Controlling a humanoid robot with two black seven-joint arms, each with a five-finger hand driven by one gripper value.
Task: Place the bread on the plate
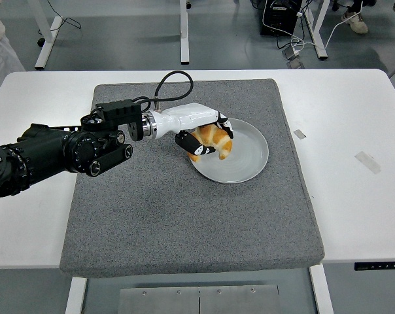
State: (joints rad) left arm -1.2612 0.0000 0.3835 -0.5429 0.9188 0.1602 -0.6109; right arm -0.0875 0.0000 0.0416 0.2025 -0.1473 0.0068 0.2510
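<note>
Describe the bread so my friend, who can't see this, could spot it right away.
On the white table lies a large grey mat, and toward its far right sits a round grey plate. At the plate's left edge the robot's left hand, white with black fingers, grips the bread. It is a curved golden-orange croissant, the only warm-coloured thing there.

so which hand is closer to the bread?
Left. The left hand is curled around the bread at the plate's left rim. The right hand is out of view.
</note>
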